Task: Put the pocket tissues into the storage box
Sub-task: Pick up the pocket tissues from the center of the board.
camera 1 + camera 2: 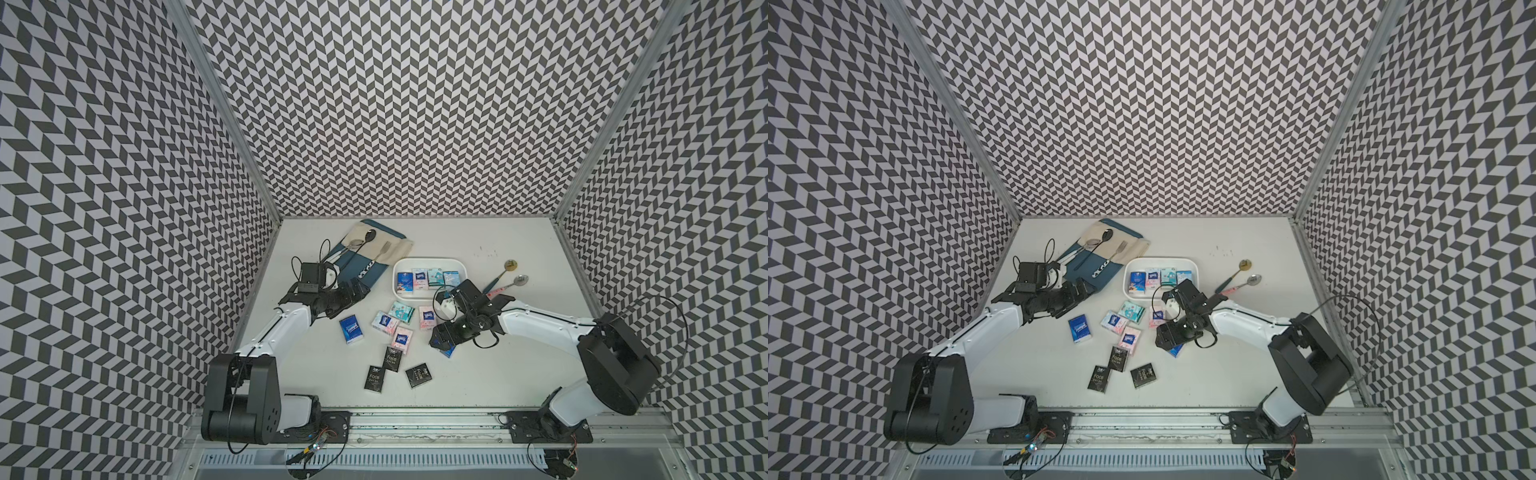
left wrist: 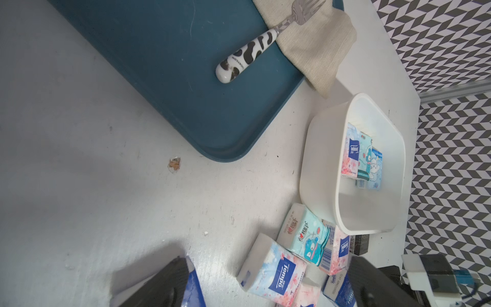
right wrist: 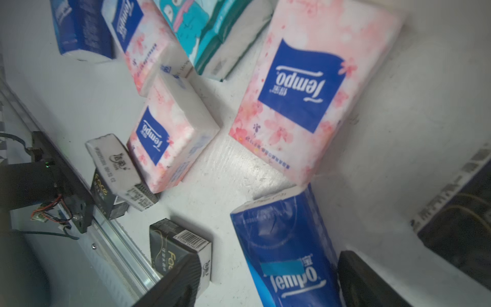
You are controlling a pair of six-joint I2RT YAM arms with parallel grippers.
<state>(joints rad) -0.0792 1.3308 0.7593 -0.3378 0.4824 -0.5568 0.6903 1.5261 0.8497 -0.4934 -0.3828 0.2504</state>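
The white storage box (image 1: 430,262) (image 1: 1160,262) (image 2: 318,164) stands mid-table with several pocket tissues (image 1: 428,279) lying flat in a row inside. More packets lie loose in front of it: a dark blue one (image 1: 351,329), pink-white ones (image 1: 402,338) (image 3: 297,87), a teal one (image 1: 402,311) and three black "Face" ones (image 1: 376,378). My right gripper (image 1: 440,340) (image 3: 268,281) is open, its jaws straddling a dark blue packet (image 1: 449,352) (image 3: 281,239) without closing on it. My left gripper (image 1: 359,291) (image 2: 265,287) is open and empty near the tray corner.
A flat blue tray (image 1: 359,270) (image 2: 172,79) with a beige cloth, spoons and a cow-pattern fork (image 2: 247,53) lies at the back left. Two spoons (image 1: 513,274) lie right of the box. Patterned walls close in three sides.
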